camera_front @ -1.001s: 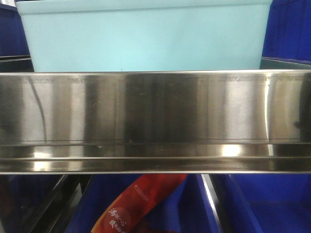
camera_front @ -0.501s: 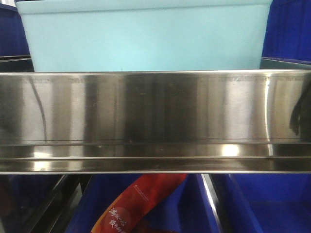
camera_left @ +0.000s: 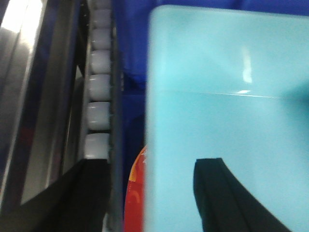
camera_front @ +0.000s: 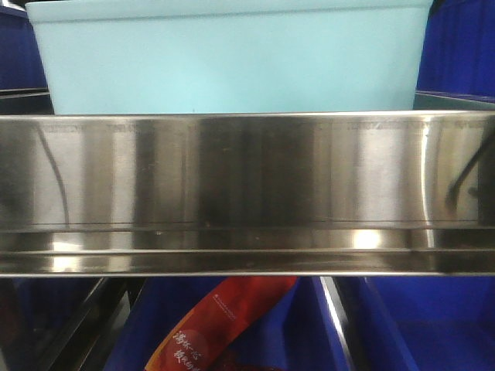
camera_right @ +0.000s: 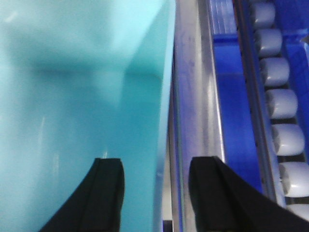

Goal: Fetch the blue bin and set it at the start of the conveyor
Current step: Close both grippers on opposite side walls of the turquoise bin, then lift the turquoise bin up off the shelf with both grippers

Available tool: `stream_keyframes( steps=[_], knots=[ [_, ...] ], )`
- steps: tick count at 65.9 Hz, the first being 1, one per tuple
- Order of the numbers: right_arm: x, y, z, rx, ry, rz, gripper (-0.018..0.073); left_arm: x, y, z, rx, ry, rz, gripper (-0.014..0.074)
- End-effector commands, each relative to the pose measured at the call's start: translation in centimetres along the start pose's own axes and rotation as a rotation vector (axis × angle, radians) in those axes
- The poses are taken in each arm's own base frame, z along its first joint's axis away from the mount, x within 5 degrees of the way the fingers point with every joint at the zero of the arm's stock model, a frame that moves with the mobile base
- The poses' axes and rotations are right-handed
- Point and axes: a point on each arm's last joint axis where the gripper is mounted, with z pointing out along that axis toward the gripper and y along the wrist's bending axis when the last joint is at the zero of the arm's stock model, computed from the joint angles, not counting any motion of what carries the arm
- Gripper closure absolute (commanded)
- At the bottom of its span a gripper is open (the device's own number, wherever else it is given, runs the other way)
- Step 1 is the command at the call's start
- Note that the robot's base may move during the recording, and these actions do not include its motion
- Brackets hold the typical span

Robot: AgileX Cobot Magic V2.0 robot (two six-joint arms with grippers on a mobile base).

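A pale turquoise rectangular plastic bin fills the top of the front view. It stands behind the raised front lip of a shiny stainless-steel shelf, which hides its base. Dark royal-blue plastic bins flank it, and another lies below the shelf beside a red printed packet.

In the left wrist view, the left gripper straddles one side wall of the bin. Its black fingers are spread wide, one inside the tub and one outside, near a row of pale grey rollers.

In the right wrist view, the right gripper straddles the opposite wall in the same way. Its fingers are also wide apart, with a gap showing on each side of the rim.
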Motion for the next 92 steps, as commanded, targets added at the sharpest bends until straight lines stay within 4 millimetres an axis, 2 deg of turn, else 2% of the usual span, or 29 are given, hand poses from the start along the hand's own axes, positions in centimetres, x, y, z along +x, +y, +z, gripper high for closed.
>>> stream_keyframes(
  steps=[1, 15, 53, 71, 92],
  knots=[
    [-0.2, 0.0, 0.1, 0.009, -0.007, -0.008, 0.0338, -0.2, 0.3, 0.0, -0.001, 0.003, -0.025, 0.029],
    [-0.2, 0.1, 0.9, 0.013, 0.005, -0.01, 0.0338, -0.2, 0.3, 0.0, 0.001, 0.002, -0.013, 0.029],
    [-0.2, 0.2, 1.4, 0.01, 0.0, -0.005, 0.0338, -0.3, -0.1, 0.5, 0.023, -0.022, 0.008, 0.0311],
    [0.0, 0.2, 1.3, 0.013, 0.023, 0.0, 0.0401, -0.3, -0.1, 0.5, 0.023, -0.022, 0.008, 0.0321],
    [0.1, 0.2, 1.3, 0.015, 0.033, 0.002, 0.0409, -0.2, -0.2, 0.9, 0.028, -0.014, 0.003, 0.0321]
  ],
)
